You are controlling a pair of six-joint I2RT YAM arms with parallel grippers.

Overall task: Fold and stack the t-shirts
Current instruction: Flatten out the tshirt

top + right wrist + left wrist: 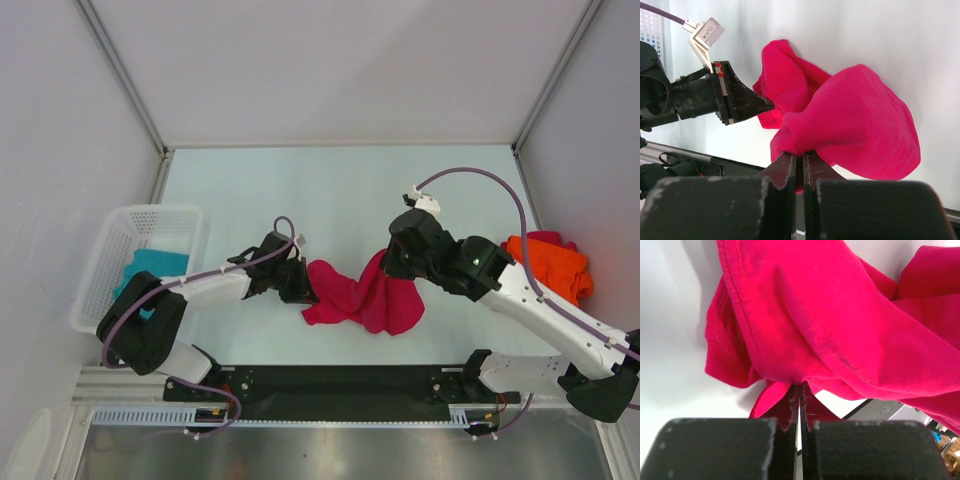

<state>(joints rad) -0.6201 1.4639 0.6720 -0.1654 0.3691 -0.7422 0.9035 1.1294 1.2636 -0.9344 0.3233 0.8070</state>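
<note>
The crimson-pink t-shirt (365, 297) bunched between the tools; left tool (800, 389) clenched one edge; right tool (802, 157) clenched the other.

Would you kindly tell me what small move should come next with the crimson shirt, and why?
Probably draw the grippers apart: left gripper and right gripper are both shut on the crimson-pink t-shirt, which is bunched between them, so it needs spreading before folding.

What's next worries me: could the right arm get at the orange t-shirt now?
Probably not yet: the right gripper is shut on the crimson t-shirt; the orange t-shirt lies exposed beside that arm.
</note>
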